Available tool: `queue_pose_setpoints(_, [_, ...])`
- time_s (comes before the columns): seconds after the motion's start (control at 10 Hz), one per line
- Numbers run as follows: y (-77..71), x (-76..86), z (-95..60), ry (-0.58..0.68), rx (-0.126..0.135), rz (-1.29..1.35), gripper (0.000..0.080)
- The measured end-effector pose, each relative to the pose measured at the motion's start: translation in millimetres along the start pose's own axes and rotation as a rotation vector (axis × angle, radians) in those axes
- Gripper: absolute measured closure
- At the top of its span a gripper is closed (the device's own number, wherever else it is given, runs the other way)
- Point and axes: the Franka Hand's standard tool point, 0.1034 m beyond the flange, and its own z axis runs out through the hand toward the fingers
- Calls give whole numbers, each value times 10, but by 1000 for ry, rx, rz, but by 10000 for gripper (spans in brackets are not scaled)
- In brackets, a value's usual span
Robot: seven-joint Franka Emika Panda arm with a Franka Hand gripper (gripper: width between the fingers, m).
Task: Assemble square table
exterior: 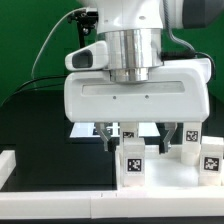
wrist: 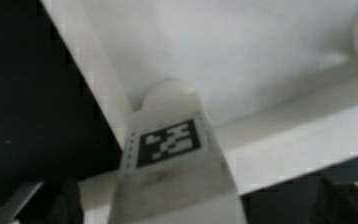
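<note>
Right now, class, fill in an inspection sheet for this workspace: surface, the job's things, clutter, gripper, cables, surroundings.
Surface: black table top, bordered by long white bars at the front and sides.
Job's things: four tagged white legs stand below the arm: front leg, leg just behind it, two legs at the exterior view's right. The wrist view shows one tagged leg close up against a white panel; which leg it is cannot be told.
Clutter: nothing seen.
Gripper: gripper open, hanging low by the legs, holding nothing.
Cables: one grey cable and dark cables behind the arm.
Surroundings: green wall.
</note>
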Motion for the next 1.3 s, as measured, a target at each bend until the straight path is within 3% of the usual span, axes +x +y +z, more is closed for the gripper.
queue_pose_setpoints(0.1, [-1,1,-1,0,1,36,151])
queue_pose_setpoints(0.2, [-1,0,1,0,1,55,278])
queue_pose_setpoints(0.3, [0,0,1,0,1,70,278])
queue_pose_setpoints(0.5, [39,-3,8,-1,-4,235,509])
queue_pose_setpoints(1.0, [-21,-24,14,-8,-4,950,509])
queue_pose_setpoints(1.2, [-58,-6,8,-18,42,1260,509])
queue_pose_setpoints(1.3, [-66,7,1,-20,51,1393,509])
